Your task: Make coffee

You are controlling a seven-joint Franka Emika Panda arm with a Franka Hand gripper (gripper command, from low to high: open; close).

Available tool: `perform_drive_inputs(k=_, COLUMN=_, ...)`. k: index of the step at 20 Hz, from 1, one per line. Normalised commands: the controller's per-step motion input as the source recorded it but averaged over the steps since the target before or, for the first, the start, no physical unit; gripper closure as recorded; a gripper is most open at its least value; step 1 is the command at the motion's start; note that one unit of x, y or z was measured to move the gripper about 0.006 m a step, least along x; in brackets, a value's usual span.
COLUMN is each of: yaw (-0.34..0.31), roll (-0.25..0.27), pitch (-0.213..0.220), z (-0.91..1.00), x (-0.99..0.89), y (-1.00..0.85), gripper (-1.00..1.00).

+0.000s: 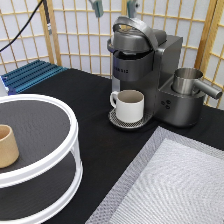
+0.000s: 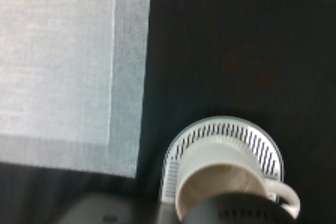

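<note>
End effector (image 1: pixel 114 7) shows only as 2 grey-green fingertips at the top edge of the exterior view, above the coffee machine (image 1: pixel 145 65). They look spread apart with nothing between them, though so little of them shows that this is a cautious reading.

The coffee pod appears in neither view. It may sit under the machine's lid, which looks open, but I cannot tell.

A cream mug (image 1: pixel 129 105) stands on the drip tray (image 1: pixel 116 121) beneath the spout, handle toward the frame's left. The wrist view looks down on the same mug (image 2: pixel 225 175) and slotted tray (image 2: pixel 225 132).

Risk, as I judge it: the arched lid handle and brewer head lie directly below the fingertips, so a slightly off descent could strike or slip on the handle and jolt the machine, shifting the mug off the tray.

Around it on the black table (image 1: pixel 90 95) are:
- a steel jug (image 1: pixel 187 80) on the machine's right
- a grey mat (image 1: pixel 170 185) at lower right
- a white 2-tier turntable (image 1: pixel 75 145) at lower left, carrying a tan cup (image 1: pixel 6 146)
- a blue rack (image 1: pixel 30 75) at upper left

None stands between end effector and machine.
</note>
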Motion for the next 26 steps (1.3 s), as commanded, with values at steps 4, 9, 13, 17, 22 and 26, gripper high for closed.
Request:
perform_drive_inputs(k=4, yaw=-0.024, roll=-0.138, pitch=0.051, z=0.43, x=0.0, y=0.96, gripper=-1.0)
perform_drive_inputs(k=9, yaw=-0.156, roll=-0.155, pitch=0.083, z=0.15, x=0.05, y=0.43, gripper=-1.0)
perform_drive_inputs(k=13, yaw=-0.239, roll=-0.138, pitch=0.084, z=-0.03, x=0.17, y=0.04, gripper=-1.0)
perform_drive_inputs(k=17, yaw=-0.211, roll=-0.161, pitch=0.075, z=-0.15, x=0.2, y=0.03, gripper=-1.0)
perform_drive_inputs(k=22, yaw=-0.044, roll=-0.137, pitch=0.015, z=-0.13, x=0.26, y=0.13, gripper=-1.0)
perform_drive_inputs(k=26, yaw=0.069, roll=-0.117, pitch=0.0, z=-0.31, x=0.27, y=0.12, gripper=-1.0)
